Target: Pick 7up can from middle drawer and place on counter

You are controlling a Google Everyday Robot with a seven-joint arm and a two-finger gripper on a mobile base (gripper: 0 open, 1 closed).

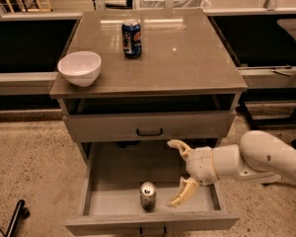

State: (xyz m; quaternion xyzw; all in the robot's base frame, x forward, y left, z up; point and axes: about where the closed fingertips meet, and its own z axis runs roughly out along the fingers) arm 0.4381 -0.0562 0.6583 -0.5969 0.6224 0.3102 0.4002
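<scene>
The 7up can (148,195) stands upright near the front of the open middle drawer (119,173), its shiny top facing up. My gripper (176,173) hangs over the drawer just right of the can, apart from it. Its two tan fingers (185,192) are spread wide and hold nothing. The counter (187,58) is the glossy grey-brown top of the cabinet above the drawers.
A dark blue can (131,38) stands at the back middle of the counter. A white bowl (79,68) sits at its front left corner. The top drawer (149,126) is shut. Speckled floor surrounds the cabinet; black shelving stands at both sides.
</scene>
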